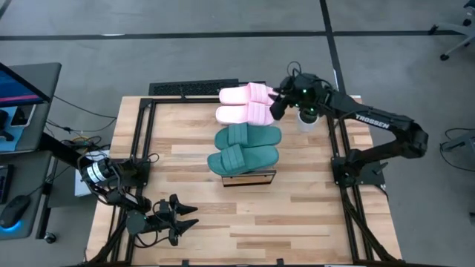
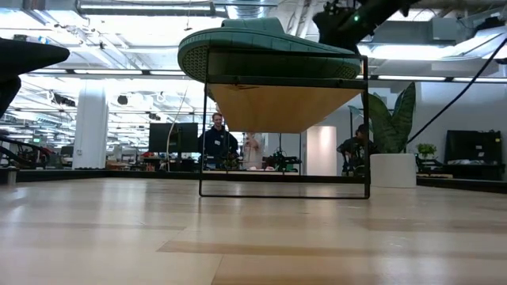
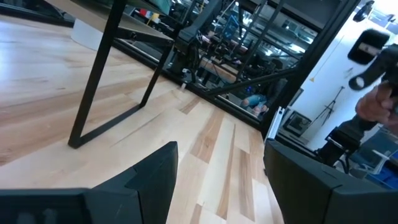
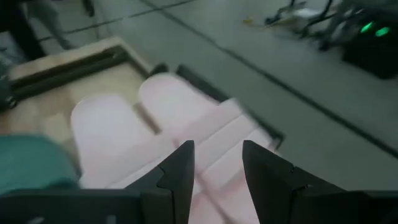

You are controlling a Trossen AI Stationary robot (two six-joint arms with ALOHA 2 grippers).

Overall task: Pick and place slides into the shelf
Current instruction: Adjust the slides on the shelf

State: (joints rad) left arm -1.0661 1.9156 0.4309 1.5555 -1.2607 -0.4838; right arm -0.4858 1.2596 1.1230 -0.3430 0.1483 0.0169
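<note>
Four slides lay in a row on the shelf at frame centre: two pink slides above two teal slides. They looked light, soft and springy, best gripped across the strap or a side edge. The right gripper hovered at the far pink slide, fingers parted around nothing. The left gripper rested lower left, fingers released.

A big open-plan robotics lab or office: exposed ceiling ducts, strip lighting, monitors on far desks, people standing, a potted plant, grey concrete floor
</note>
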